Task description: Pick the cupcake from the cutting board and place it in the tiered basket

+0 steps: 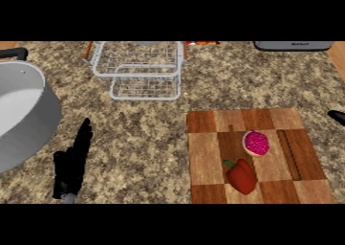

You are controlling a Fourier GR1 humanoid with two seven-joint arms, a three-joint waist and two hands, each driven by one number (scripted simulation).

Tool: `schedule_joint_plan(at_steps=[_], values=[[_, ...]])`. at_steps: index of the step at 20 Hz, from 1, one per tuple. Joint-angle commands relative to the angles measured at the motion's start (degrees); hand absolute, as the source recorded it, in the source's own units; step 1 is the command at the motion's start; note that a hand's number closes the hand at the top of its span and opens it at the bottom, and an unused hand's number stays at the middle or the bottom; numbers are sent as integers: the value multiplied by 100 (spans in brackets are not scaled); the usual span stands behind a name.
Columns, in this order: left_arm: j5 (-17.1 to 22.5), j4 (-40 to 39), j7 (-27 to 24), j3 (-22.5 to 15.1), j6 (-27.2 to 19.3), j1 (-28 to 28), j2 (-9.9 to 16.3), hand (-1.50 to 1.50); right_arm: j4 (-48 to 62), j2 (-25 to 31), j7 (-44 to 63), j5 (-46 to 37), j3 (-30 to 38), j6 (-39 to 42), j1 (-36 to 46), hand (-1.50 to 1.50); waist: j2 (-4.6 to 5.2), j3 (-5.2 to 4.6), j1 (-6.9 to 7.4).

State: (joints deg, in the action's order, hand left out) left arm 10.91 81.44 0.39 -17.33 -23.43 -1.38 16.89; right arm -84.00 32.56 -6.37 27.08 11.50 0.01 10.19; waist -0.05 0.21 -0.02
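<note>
- Head view: we see the cupcake (256,143) lying on the cutting board (203,162), red pepper (242,176) at its 7 o'clock.
- Tiered basket (141,69) at 11 o'clock, well apart.
- Left hand (72,165) rests, fingers straight.
- Right hand (341,119) barely shows; its fingers we cannot tell.
- Step, we judge: the reach; next, closing round the cupcake.

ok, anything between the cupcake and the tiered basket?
Head view: no object between the cupcake and the tiered basket, only cutting board wood, then bare counter.

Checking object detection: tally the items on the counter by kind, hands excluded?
Food: 2, cupcake and red pepper
Cookware: 1, pot
Wire ware: 1, tiered basket
Boards: 1, cutting board
Appliances: 1, grey, at the far edge
Unclear: at least 1, red-orange item at the far edge
Total: at least 7
</note>
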Motion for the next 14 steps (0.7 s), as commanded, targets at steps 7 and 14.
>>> schedule_joint_plan(at_steps=[7,14], values=[[23,-202,-18,121,106,-139,46,0,-1252,1936,1659,-763,-946,1496,-439,-150,-21,-46,-99],[49,-188,-130,150,195,-319,15,0,-2792,2497,3002,-2027,-1531,1063,-618,-150,-32,-40,-94]])
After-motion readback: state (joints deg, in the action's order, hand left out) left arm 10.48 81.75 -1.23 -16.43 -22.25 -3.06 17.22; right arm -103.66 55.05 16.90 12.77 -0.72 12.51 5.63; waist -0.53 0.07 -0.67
